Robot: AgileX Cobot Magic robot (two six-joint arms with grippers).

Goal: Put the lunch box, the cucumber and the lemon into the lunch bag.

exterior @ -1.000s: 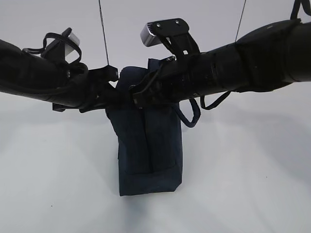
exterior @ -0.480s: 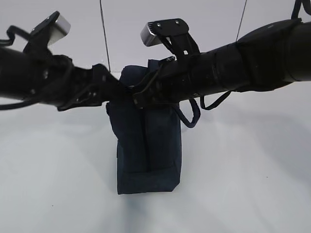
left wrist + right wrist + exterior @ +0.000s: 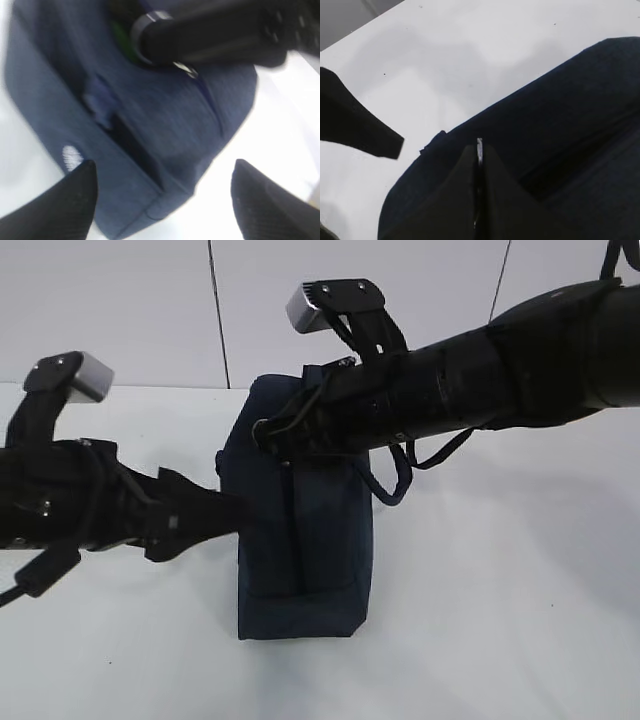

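Soft navy bag upright on the white worktop, my right claw pinching its silver zipper pull.

Nearest, my left claw [image 3: 160, 200] hangs released, its two dark fingertips [image 3: 65, 205] spread wide with nothing between them, low beside the bag's left flank. The lunch bag [image 3: 305, 550] stands mid-worktop, well clear of every edge; its fabric looks limp and light, so I judge it will sag and slide unless braced at a firm seam or corner. At its top my right claw [image 3: 479, 165] is clenched on the thin silver ring pull [image 3: 479, 146], a small slippery thing best gripped flat. A green glint [image 3: 119, 35] shows in the opening, perhaps the cucumber; lunch box and lemon I cannot see.
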